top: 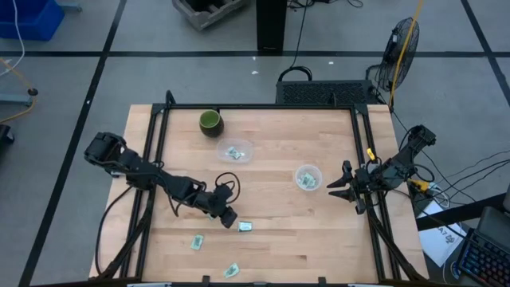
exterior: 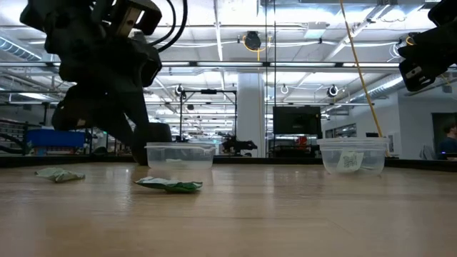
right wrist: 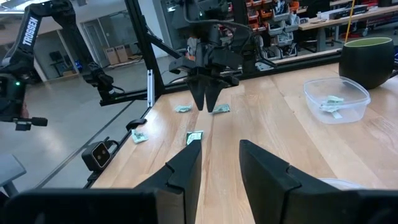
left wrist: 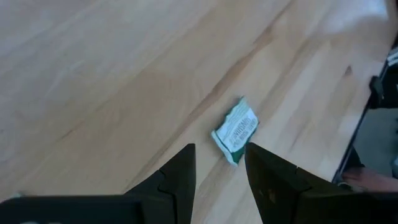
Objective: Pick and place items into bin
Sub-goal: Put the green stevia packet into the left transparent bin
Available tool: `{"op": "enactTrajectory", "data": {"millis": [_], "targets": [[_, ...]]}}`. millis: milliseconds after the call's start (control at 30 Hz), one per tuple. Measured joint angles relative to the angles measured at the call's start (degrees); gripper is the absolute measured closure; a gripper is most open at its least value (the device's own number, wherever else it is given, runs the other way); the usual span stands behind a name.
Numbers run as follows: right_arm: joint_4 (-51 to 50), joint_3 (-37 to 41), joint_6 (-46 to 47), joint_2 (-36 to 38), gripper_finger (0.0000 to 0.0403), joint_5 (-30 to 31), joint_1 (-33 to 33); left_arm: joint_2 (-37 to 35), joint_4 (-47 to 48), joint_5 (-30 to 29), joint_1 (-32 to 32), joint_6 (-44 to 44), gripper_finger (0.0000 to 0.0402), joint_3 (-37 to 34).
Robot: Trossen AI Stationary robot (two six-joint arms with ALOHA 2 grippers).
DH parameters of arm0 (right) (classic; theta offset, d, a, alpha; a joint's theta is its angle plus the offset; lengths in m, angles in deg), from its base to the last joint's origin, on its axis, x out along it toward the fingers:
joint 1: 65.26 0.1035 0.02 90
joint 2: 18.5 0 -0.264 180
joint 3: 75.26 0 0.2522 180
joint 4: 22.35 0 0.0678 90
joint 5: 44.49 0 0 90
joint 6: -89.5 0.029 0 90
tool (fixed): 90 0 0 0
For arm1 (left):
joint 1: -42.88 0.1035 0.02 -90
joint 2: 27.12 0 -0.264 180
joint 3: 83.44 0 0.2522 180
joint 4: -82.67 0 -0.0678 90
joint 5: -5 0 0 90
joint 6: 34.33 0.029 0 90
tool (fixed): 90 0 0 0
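Note:
Small pale green and white packets lie flat on the wooden table. One packet (top: 245,227) lies just ahead of my left gripper (top: 229,219). In the left wrist view this packet (left wrist: 236,129) sits beyond the open fingers, untouched by my left gripper (left wrist: 219,152). Two more packets (top: 197,241) (top: 232,270) lie nearer the near edge. Further packets rest inside a clear rectangular container (top: 236,151) and a clear round tub (top: 307,177). My right gripper (top: 333,188) hovers open at the table's right side, beside the round tub, holding nothing.
A dark green cup (top: 210,122) stands near the far edge, behind the rectangular container. A black frame rail (top: 370,215) runs along the table's sides. Bare wood lies between the two containers and the loose packets.

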Motion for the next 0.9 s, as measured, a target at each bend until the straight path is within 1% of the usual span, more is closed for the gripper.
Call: {"op": "enactTrajectory", "data": {"millis": [133,267,367,467,567,700,900], "targets": [[0.01,0.01,0.0,0.0,0.0303,0.0,0.01,0.04,-0.61,-0.78,-0.32,-0.89,0.0259,-0.34],[-0.01,0.01,0.0,-0.02,0.0303,0.0,0.01,2.76,-3.61,0.26,-0.29,-2.1,0.0259,-0.39],[0.01,0.01,0.0,-0.04,0.0303,0.0,-0.01,5.14,-11.03,2.48,-0.14,-1.41,0.0259,-0.3],[0.01,0.01,0.0,-0.04,0.0303,0.0,-0.02,6.52,-14.61,2.51,-0.14,-0.66,0.0259,-0.26],[0.0,0.01,0.0,-0.04,0.0303,0.0,0.01,7.55,-11.73,2.44,-0.14,-2.04,0.0259,-0.36],[0.0,-0.02,0.0,-0.04,0.0303,0.0,0.0,9.01,-10.14,2.04,-0.14,-2.4,0.0259,-0.36],[0.03,0.01,0.0,-0.05,0.0303,0.0,0.0,10.93,-12.01,2.37,-0.23,-3.62,0.0259,-0.23]]}}
